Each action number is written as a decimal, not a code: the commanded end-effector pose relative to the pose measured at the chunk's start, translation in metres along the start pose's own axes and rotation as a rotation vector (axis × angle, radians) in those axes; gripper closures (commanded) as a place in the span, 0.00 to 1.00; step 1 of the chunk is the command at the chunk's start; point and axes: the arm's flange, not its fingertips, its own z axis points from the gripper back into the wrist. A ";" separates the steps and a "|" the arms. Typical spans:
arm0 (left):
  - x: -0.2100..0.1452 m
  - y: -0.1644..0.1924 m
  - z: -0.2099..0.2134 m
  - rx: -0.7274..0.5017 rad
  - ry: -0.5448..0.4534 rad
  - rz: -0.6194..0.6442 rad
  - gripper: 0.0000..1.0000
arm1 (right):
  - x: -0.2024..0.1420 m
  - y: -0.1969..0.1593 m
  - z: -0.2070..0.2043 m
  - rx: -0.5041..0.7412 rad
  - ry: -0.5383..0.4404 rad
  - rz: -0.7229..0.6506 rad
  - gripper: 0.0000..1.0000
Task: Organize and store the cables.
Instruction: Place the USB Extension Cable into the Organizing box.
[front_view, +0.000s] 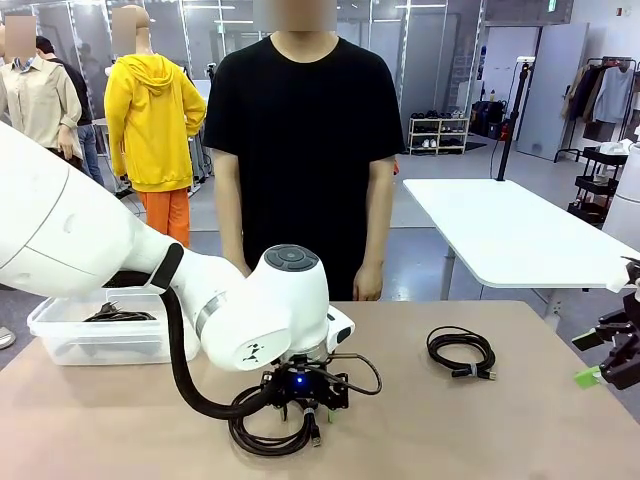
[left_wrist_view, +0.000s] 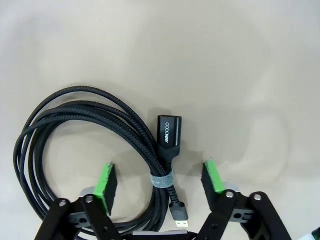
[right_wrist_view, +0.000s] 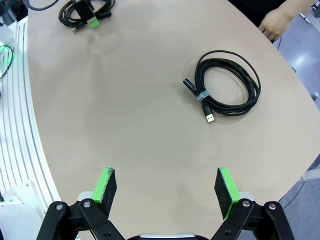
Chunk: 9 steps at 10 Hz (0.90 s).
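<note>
A coiled black cable (left_wrist_view: 75, 112) lies flat on the tan table, and its bound section and plug (left_wrist_view: 170, 131) sit between the green pads of my left gripper (left_wrist_view: 158, 172). The jaws stand wide apart on either side and do not touch it. From the front, the left gripper (front_view: 303, 405) hangs low over that cable (front_view: 265, 437) near the table's front edge. A second coiled cable (front_view: 461, 352) rests at mid-right, also seen ahead of my right gripper (right_wrist_view: 165, 175) as a coiled cable (right_wrist_view: 235, 82). The right gripper (front_view: 590, 358) is open and holds nothing.
A clear plastic bin (front_view: 60, 335) stands at the table's left with a black cable (front_view: 118, 315) inside. A person in black stands at the far edge, one hand (right_wrist_view: 275, 22) near the rim. Bare tabletop lies between the two cables.
</note>
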 end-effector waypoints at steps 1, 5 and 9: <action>-0.001 -0.008 -0.001 0.026 -0.026 0.038 1.00 | 0.002 -0.002 0.000 0.003 -0.017 -0.006 0.00; -0.005 -0.009 0.005 0.030 -0.015 0.044 0.95 | 0.002 -0.002 0.000 0.003 -0.017 -0.006 0.00; -0.004 -0.005 0.059 0.002 0.003 0.037 1.00 | 0.002 -0.002 0.000 0.003 -0.017 -0.006 0.00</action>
